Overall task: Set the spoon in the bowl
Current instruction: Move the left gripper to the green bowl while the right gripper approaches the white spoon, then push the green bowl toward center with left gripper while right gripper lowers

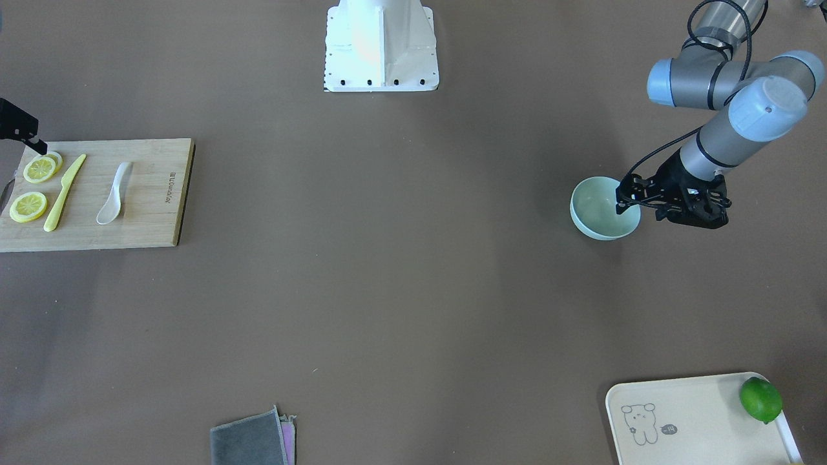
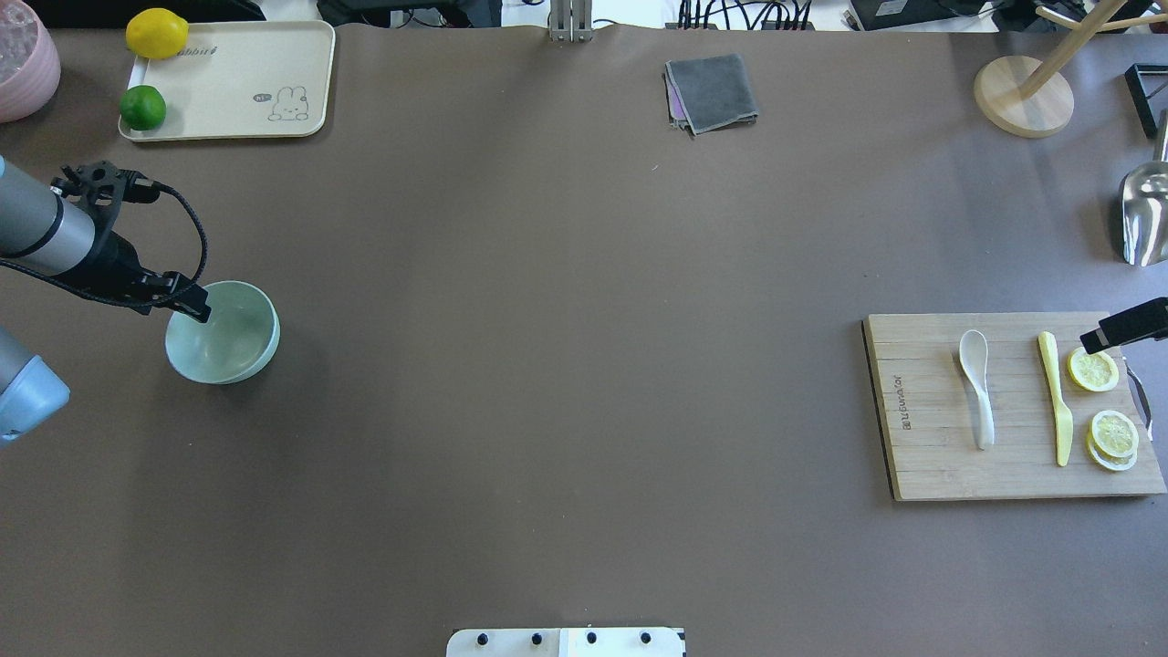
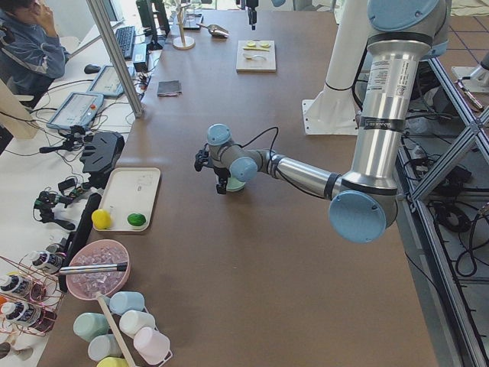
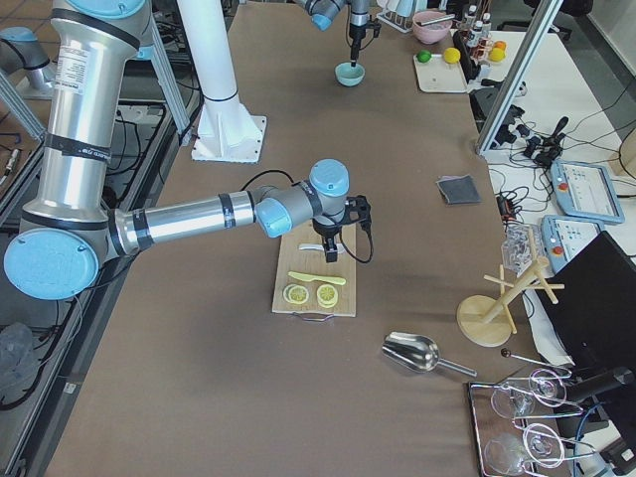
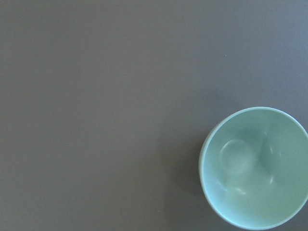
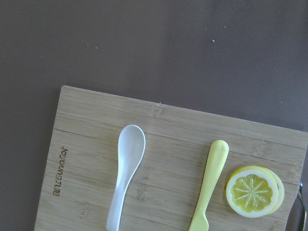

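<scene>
The off-white spoon (image 1: 113, 197) lies flat on a wooden cutting board (image 1: 148, 194), scoop toward the far side; it also shows in the overhead view (image 2: 976, 383) and the right wrist view (image 6: 126, 173). The pale mint-green bowl (image 1: 597, 210) stands empty on the table at the other end (image 2: 228, 333) (image 5: 255, 168). My left gripper (image 1: 621, 200) hangs over the bowl's rim (image 2: 196, 310), and its fingers are wide open and empty. My right gripper (image 1: 40, 148) hovers over the board's outer end by a lemon slice (image 2: 1090, 344), apart from the spoon, and is wide open and empty.
A yellow plastic knife (image 1: 63, 192) and lemon slices (image 1: 28, 206) lie on the board beside the spoon. A cream tray (image 1: 698, 420) holds a lime (image 1: 760, 399). A grey cloth (image 2: 712, 91), a wooden stand (image 2: 1022, 96) and a metal scoop (image 2: 1145, 214) sit along the far edge.
</scene>
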